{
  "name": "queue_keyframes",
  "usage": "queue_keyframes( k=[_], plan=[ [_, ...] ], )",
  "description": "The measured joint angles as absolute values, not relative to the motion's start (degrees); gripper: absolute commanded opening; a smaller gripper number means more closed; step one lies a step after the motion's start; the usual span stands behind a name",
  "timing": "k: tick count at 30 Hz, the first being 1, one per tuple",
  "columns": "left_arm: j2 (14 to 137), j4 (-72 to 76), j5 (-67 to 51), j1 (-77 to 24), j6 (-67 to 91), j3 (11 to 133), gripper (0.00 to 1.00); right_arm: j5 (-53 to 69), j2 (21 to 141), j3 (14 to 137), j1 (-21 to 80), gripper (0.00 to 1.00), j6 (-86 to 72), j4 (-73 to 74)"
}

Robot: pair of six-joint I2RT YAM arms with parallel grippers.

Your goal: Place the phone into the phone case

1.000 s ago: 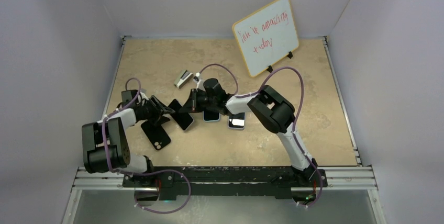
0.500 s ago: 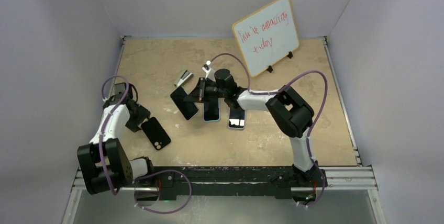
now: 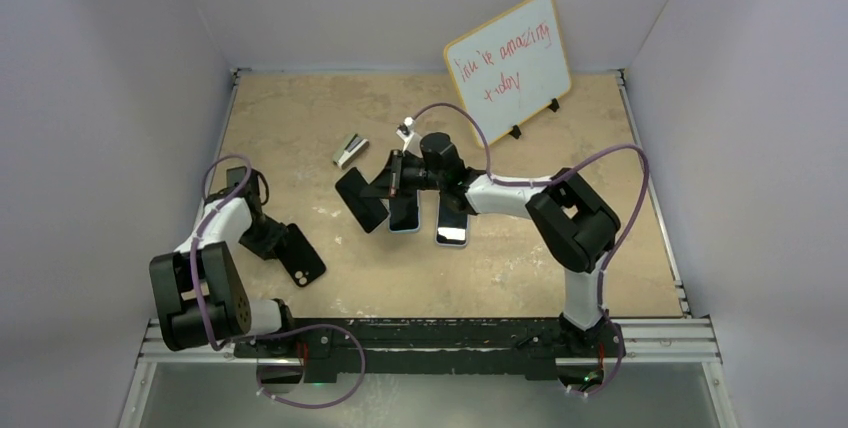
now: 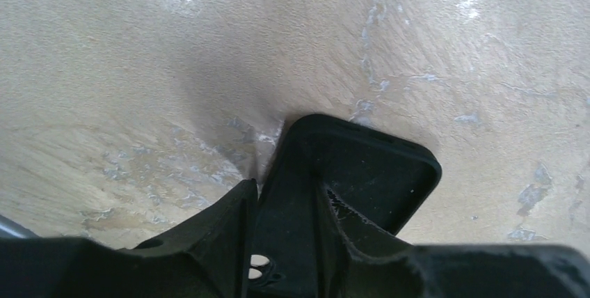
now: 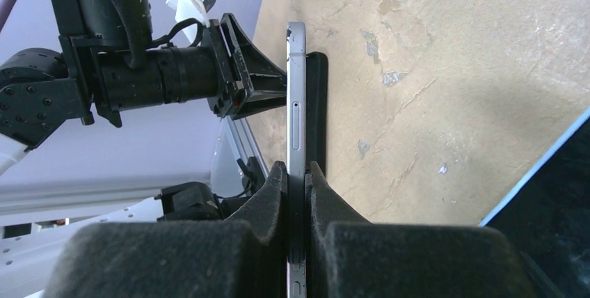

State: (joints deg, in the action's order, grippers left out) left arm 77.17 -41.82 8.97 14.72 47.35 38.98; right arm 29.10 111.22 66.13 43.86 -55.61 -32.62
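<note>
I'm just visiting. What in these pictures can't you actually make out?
- The phone: screen unseen; the right wrist view shows only its edge, and from above the right gripper covers part.
- The phone case: left wrist view, mostly hidden by the left fingers and the bottom edge.
- The small grey object: top view, too small to name.
- The blue-rimmed phone and white-rimmed phone: top view, upper ends under the right arm.
</note>
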Motion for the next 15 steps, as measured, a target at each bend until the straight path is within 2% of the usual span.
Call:
queue_keyframes(
  k=[3, 6, 15],
  plan=[
    [75.92, -40.82, 8.82, 14.72, 47.33, 38.13, 0.18, 28.73, 109.97, 65.14, 43.35, 0.0, -55.35, -32.12],
    [74.48, -40.75, 8.75, 14.72, 47.29, 37.15, 0.0, 26.98, 108.12, 64.27, 42.98, 0.0, -54.35, -30.3],
    [71.64, -37.67, 3.07, 14.9, 46.57, 34.61, 0.0, 22.44, 102.89, 63.29, 42.68, 0.0, -51.92, -25.08]
  ],
)
